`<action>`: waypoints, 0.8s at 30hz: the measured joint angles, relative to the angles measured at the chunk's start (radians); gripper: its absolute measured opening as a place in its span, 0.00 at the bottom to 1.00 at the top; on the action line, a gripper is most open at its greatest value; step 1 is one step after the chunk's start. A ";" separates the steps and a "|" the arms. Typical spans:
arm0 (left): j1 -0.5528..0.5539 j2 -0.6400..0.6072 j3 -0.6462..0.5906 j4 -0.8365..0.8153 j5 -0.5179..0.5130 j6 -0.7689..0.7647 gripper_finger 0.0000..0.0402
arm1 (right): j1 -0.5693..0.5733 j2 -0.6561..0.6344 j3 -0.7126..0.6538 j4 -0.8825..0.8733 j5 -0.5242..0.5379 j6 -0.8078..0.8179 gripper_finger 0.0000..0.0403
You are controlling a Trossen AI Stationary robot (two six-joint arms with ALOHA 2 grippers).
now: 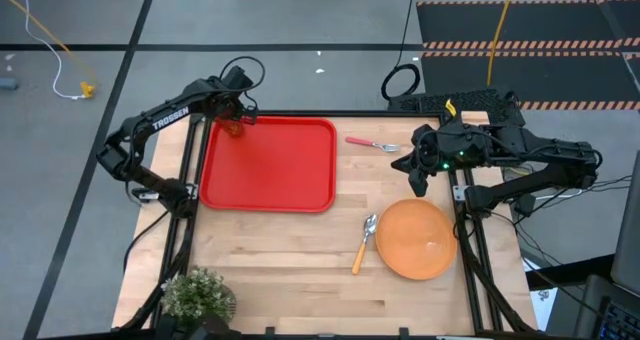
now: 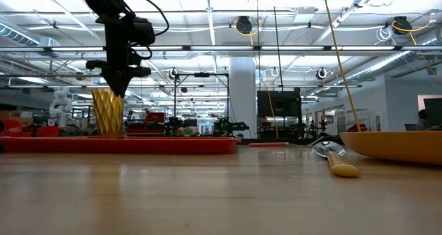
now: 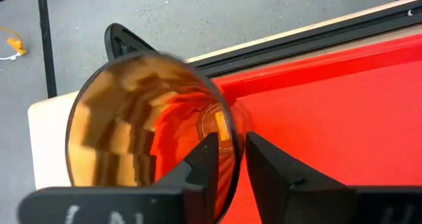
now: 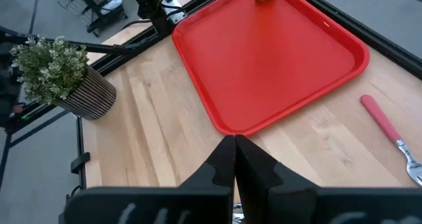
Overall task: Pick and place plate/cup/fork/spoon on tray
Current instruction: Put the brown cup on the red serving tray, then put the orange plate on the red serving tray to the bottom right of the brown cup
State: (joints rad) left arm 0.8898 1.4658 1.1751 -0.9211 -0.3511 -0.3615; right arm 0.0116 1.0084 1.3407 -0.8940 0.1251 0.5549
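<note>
Straddling the rim of the small amber translucent tumbler point(image 3: 145, 125) on the flat red plastic tray point(image 1: 290, 170), the left gripper point(image 3: 227, 159) is seen parted, the light, slippery wall loose between its fingers, while the right gripper point(image 4: 235, 159) is kept closed on nothing.

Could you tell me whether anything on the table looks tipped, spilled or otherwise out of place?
Nothing stands out. The amber textured tumbler stands upright in a corner of the flat red plastic tray, with the left claw straddling its rim.

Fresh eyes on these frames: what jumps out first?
The bright red tray dominates the table's left half, with the amber cup standing upright in its far-left corner and the left gripper straddling the cup's rim. Next, the big orange plate sits on bare wood at the right, below the shut right gripper.
</note>
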 joint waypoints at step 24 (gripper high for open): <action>-0.032 -0.058 0.034 -0.057 0.031 0.010 0.43 | 0.000 0.000 0.000 -0.044 0.033 0.115 0.09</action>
State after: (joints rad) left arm 0.8580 1.4080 1.2093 -0.9783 -0.3200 -0.3518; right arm 0.0120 1.0080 1.3407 -0.9382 0.1578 0.6697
